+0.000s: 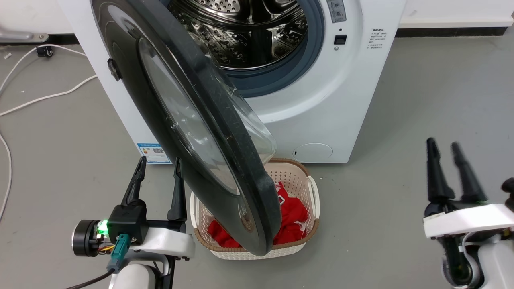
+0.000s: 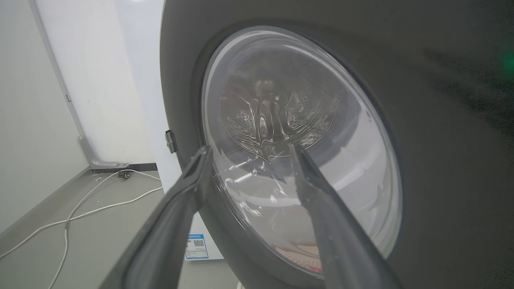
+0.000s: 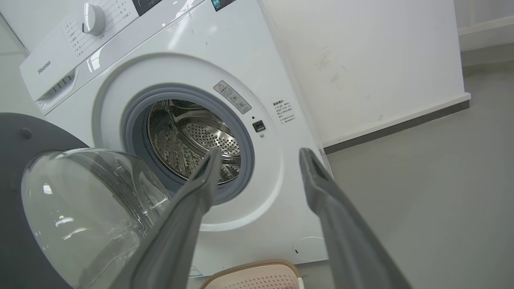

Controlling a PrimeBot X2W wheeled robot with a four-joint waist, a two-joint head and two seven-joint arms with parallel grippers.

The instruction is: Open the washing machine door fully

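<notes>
The left end effector (image 1: 160,160) is seen with its two dark fingers spread apart and nothing between them. It is held just beside the outer face of the washing machine door (image 1: 132,80); whether a finger touches the door cannot be told. In the left wrist view the two fingers (image 2: 188,188) are set before the door's (image 2: 441,160) clear window.

The right end effector (image 1: 442,143) is likewise parted and empty, well apart from the door, over the grey floor (image 1: 421,80). From its wrist view its fingers (image 3: 321,188) are pointed at the washing machine (image 3: 261,60).

One door is counted. It is swung out from the machine's (image 1: 321,100) front, hinged at the robot's left, so that the steel drum (image 1: 249,36) and grey gasket (image 1: 289,76) are uncovered. Its lower edge hangs over one beige basket (image 1: 257,251), in which red cloth (image 1: 293,212) is laid. One blue label (image 1: 152,152) and one round filter cap (image 1: 313,152) are seen low on the machine.
</notes>
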